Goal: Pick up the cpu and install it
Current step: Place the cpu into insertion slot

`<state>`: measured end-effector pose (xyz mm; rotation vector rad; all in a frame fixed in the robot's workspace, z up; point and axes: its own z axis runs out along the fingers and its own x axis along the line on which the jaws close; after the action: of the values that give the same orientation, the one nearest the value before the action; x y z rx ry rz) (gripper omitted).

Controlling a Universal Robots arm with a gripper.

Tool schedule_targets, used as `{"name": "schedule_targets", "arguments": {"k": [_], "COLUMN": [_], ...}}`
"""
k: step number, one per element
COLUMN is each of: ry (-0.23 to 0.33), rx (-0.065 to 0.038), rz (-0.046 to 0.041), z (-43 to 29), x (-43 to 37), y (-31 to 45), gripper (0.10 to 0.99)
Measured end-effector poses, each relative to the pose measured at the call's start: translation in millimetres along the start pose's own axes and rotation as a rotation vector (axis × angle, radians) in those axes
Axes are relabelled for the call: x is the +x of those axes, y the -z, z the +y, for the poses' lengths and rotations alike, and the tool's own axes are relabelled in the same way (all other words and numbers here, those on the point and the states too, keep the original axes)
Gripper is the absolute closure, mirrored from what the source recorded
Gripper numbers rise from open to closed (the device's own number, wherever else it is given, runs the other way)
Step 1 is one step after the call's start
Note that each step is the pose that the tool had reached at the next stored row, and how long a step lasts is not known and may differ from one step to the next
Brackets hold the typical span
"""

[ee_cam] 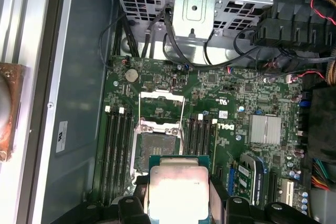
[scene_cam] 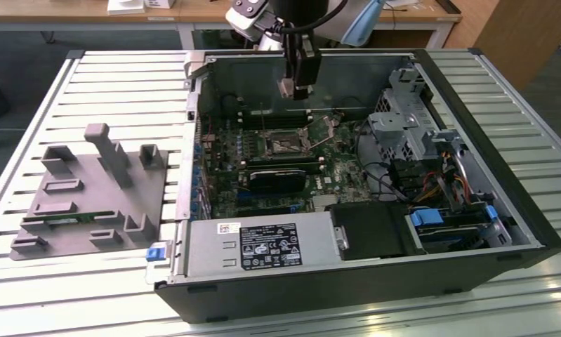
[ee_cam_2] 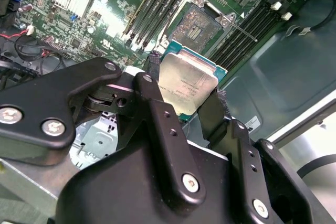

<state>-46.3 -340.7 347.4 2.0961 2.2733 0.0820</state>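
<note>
Nearest in the exterior view, the open computer case [scene_cam: 355,288] lies on its side on a slatted table [scene_cam: 121,77]. The silver power supply [scene_cam: 261,246] at its near edge carries a large black label [scene_cam: 271,247] and a small white sticker [scene_cam: 229,227]; their print is too small to read. To the exterior view's left stands a grey fixture tray [scene_cam: 83,203] with a green memory stick [scene_cam: 69,219] lying in one slot.

Deeper inside the case sits the green motherboard [scene_cam: 261,151]. The black gripper [scene_cam: 296,88] hangs over the board's far part, above the socket [scene_cam: 285,144].

In both wrist views the gripper [ee_cam_2: 181,90] [ee_cam: 178,196] is closed to the chip's width, and its two fingers [ee_cam_2: 149,93] pinch the cpu [ee_cam_2: 188,82] [ee_cam: 177,190] by opposite edges. The silver top faces both cameras, and its engraved lines are too faint to make out. The cpu hangs clear of the board, close to the socket [ee_cam_2: 197,24] [ee_cam: 157,140] but apart from it, and the socket's contact field lies uncovered.

Beyond the socket, in the first wrist view, white lettering [ee_cam: 227,128] is printed on the board beside a finned silver heat sink [ee_cam: 265,128]. A white sticker [ee_cam: 62,136] with dark print clings to the grey case wall. Farthest off, black cables trail from a metal drive cage [ee_cam: 194,9].
</note>
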Motion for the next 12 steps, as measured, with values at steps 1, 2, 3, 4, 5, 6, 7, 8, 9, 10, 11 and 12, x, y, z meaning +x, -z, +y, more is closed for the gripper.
{"name": "schedule_targets", "arguments": {"k": [1,2,3,4,5,6,7,8,9,10,11,12], "ry": [0.0,0.0,0.0,0.0,0.0,0.0,0.0,0.0,0.0,0.0,0.0,0.0], "rx": [0.0,0.0,0.0,0.0,0.0,0.0,0.0,0.0,0.0,0.0,0.0,0.0], "rz": [0.0,0.0,0.0001,0.0001,0.0001,0.0001,0.0001,0.0001,0.0001,0.0001,0.0001,0.0001], "z": [0.0,0.0,0.0,-0.1,-0.1,-0.1,-0.1,-0.1,-0.2,-0.2,-0.2,-0.2], "x": [0.0,0.0,0.0,0.0,0.0,0.0,0.0,0.0,0.0,0.0,0.0,0.0], "y": [-0.3,-0.5,-0.8,-1.0,-1.3,-1.5,-1.8,-2.0,-2.2,-2.5,-2.8,-3.0], "gripper": [0.545,0.545,0.545,0.545,0.545,0.545,0.545,0.545,0.545,0.545,0.545,0.545]}}
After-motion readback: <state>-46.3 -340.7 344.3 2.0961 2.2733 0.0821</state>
